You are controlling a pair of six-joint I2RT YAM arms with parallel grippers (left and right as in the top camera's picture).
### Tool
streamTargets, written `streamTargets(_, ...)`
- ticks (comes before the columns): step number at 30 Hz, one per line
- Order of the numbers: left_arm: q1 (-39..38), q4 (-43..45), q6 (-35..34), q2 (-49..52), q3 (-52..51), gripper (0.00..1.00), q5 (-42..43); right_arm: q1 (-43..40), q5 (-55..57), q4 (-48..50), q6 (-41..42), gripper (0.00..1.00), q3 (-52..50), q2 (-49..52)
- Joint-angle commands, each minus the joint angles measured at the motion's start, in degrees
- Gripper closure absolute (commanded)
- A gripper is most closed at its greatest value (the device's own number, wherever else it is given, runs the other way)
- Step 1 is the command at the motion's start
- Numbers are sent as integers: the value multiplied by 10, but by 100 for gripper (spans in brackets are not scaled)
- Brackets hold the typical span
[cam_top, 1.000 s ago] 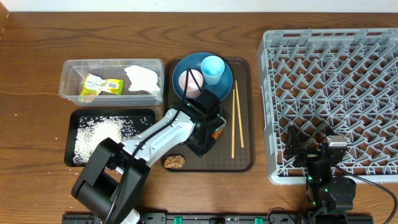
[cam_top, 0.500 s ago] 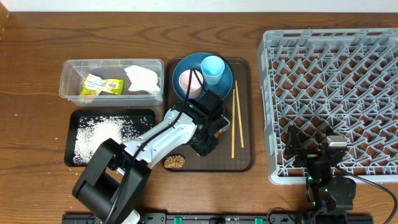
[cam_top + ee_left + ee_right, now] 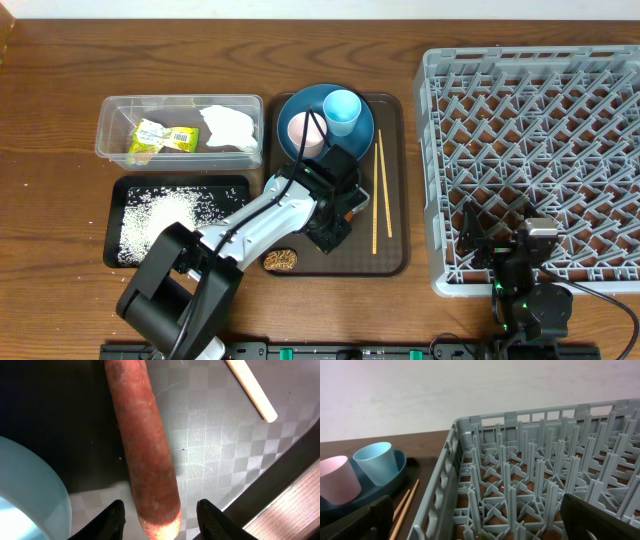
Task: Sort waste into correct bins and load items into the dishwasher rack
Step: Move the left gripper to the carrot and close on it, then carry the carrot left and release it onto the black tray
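Observation:
The orange carrot (image 3: 142, 445) lies on the dark brown serving tray (image 3: 390, 255). My left gripper (image 3: 161, 512) is open, one finger on each side of the carrot's blunt end, with gaps to it; in the overhead view it (image 3: 335, 218) covers most of the carrot (image 3: 351, 210). The pale blue-white bowl's rim (image 3: 25, 495) is at my left. The chopsticks (image 3: 380, 195) lie to the right. The blue plate (image 3: 355, 135) carries the pink cup (image 3: 305, 130) and light-blue cup (image 3: 342, 110). My right gripper (image 3: 477, 520) is open and empty over the rack's front-left corner (image 3: 450, 270).
The clear tub (image 3: 112, 128) holds the yellow-green wrapper (image 3: 163, 137) and white napkin (image 3: 228, 127). The black tray (image 3: 112, 225) holds rice grains (image 3: 160, 215). A brown biscuit piece (image 3: 281, 261) lies at the serving tray's front edge. The rack (image 3: 520, 460) fills the right side.
My left gripper has shifted slightly towards the back right over the carrot in the first half second, then stayed still. The right arm has not moved.

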Motion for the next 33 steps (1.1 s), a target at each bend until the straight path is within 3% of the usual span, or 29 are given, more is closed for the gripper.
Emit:
streamTargets(1, -1, -6, 12, 2, 12, 52, -3, -2, 0, -2, -4, 1, -1, -3)
streamTargets(13, -1, -23, 12, 5, 35, 51, -38, -2, 0, -2, -4, 1, -1, -3)
streamTargets(24, -1, 9, 9, 74, 34, 53, -42, -2, 0, -2, -4, 1, -1, -3)
streamTargets(30, -1, 0, 9, 74, 34, 75, -55, -2, 0, -2, -4, 1, -1, -3)
streamTargets(33, -1, -1, 9, 72, 35, 81, -55, -2, 0, -2, -4, 1, -1, -3)
